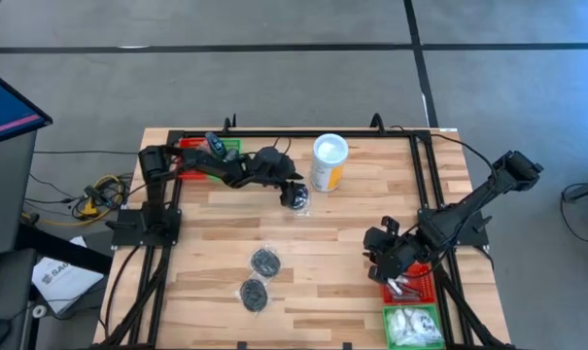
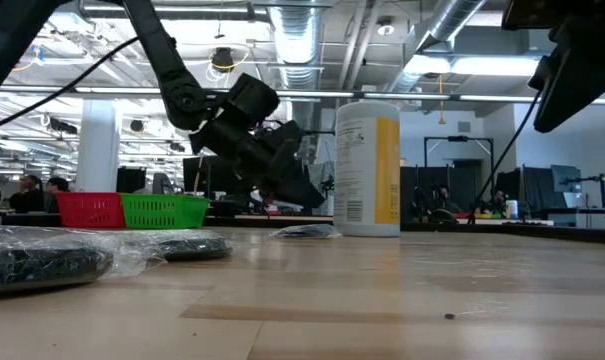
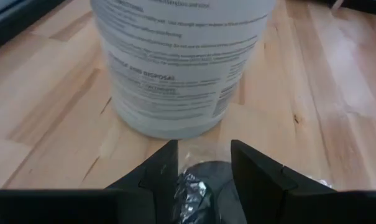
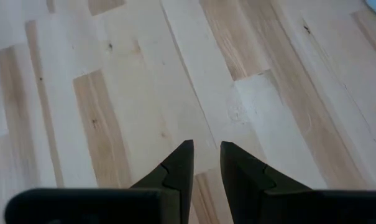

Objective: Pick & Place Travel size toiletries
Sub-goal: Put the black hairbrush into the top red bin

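A dark round puck in clear wrap (image 1: pixel 296 198) lies flat on the wooden table beside the yellow canister with a white lid (image 1: pixel 329 161). My left gripper (image 3: pixel 203 149) hovers open just above this puck (image 3: pixel 199 184), one finger on either side of it, not touching; the low view shows it (image 2: pixel 294 185) clear of the puck (image 2: pixel 304 232). Two more wrapped pucks (image 1: pixel 265 260) (image 1: pixel 255 294) lie flat nearer the front. My right gripper (image 4: pixel 206 146) hangs over bare table at the right (image 1: pixel 383 251), fingers a little apart, with nothing between them.
A red basket (image 1: pixel 411 283) and a green basket (image 1: pixel 413 327) holding white packets stand at the near right. Another red basket (image 1: pixel 190 156) and green basket (image 1: pixel 226 148) stand at the far left. The canister (image 3: pixel 181 68) stands close ahead of my left fingers.
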Available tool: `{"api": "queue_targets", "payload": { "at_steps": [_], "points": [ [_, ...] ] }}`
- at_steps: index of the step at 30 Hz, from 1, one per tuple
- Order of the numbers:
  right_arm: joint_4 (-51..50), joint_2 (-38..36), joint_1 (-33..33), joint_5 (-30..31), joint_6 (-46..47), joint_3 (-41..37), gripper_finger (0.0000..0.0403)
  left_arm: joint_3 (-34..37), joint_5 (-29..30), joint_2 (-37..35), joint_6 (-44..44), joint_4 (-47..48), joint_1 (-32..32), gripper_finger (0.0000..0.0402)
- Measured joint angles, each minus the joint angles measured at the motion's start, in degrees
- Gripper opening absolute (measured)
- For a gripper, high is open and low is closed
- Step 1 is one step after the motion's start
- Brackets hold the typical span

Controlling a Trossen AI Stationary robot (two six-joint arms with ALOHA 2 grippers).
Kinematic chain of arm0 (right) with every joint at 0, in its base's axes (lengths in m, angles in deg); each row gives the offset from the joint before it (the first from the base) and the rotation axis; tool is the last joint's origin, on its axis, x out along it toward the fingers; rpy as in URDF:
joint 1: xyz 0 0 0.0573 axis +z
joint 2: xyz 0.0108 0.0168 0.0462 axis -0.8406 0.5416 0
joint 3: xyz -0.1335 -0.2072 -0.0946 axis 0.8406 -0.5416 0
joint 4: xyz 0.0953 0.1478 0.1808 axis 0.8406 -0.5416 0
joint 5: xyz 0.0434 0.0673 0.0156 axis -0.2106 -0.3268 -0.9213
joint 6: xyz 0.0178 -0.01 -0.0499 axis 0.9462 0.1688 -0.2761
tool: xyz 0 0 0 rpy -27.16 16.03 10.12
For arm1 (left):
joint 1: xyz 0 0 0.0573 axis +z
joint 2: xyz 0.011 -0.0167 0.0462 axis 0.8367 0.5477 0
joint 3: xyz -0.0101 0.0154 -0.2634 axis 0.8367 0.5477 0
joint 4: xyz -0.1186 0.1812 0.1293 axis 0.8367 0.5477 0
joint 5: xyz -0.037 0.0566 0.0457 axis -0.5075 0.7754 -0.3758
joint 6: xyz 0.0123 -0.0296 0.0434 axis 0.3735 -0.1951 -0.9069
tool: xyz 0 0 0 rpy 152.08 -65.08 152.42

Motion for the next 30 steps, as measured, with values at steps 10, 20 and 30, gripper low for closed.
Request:
{"api": "queue_targets", "payload": {
  "at_steps": [10,20,30],
  "points": [
    [0.23,0.0,0.04,-0.41,-0.21,0.0,0.0072,-2.32,-0.93,2.96,-0.93,0.21,0.03,0.0138],
    [0.21,0.0,0.04,-0.58,-0.19,0.0,0.0072,-2.3,-0.43,3.07,-0.66,0.4,-0.43,0.0138],
    [0.43,0.0,0.04,-0.58,-0.17,0.0,0.0072,-2.34,-0.32,6.5,-0.18,-0.58,-1.35,0.0138]
  ]
}}
